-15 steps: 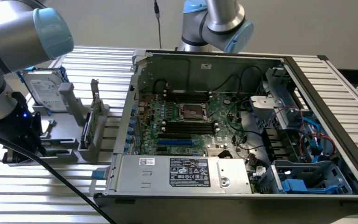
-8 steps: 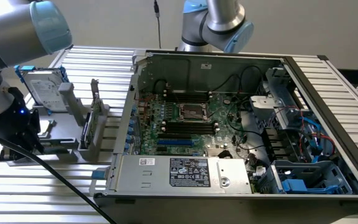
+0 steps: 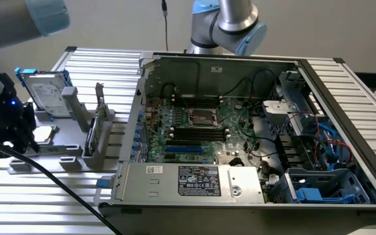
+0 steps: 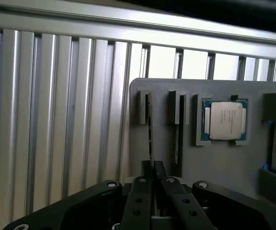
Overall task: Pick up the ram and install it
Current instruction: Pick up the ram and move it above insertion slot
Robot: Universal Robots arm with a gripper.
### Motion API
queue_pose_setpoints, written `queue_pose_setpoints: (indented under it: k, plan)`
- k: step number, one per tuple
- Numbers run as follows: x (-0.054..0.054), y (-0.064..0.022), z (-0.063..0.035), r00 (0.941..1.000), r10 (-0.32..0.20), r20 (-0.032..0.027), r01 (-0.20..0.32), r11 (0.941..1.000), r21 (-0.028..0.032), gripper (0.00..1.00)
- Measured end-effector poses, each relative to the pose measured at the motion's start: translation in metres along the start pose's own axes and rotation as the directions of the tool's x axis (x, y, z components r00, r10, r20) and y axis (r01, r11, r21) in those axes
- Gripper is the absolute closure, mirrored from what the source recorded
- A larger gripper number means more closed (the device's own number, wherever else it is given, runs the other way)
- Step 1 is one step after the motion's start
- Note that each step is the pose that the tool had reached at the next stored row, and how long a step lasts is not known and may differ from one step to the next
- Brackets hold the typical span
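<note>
Silver arm with pale-blue joint caps (image 3: 230, 22) arcs over from rear; black gripper (image 3: 25, 142) (image 4: 153, 166) hangs low at exterior view's left, pointing down.

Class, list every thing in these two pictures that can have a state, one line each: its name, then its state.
computer case, open, its inside bare to view
ram, held in the pincer, lifted out of its slot in the gray holder, not installed
memory slots, look empty
processor chip, lying flat in its holder recess
hard drive, standing upright in the holder
pincer, at the ram's near end
</note>
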State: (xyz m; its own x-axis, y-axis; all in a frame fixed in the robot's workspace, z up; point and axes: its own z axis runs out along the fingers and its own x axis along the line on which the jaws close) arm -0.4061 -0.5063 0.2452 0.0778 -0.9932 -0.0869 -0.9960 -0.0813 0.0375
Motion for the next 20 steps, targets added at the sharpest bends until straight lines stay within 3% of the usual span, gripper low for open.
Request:
queue_pose_setpoints:
  k: [5,9,20]
  plan:
    - [-0.001,-0.0033,-0.0227,1.0,0.001,0.0004,-0.001,1.0,-0.0048,0.86]
    - [-0.002,-0.0121,-0.0411,1.0,0.002,0.0009,-0.002,0.9999,-0.0108,0.86]
    - [-0.004,-0.0575,-0.0927,1.0,0.003,0.0001,-0.003,0.9997,-0.0244,0.86]
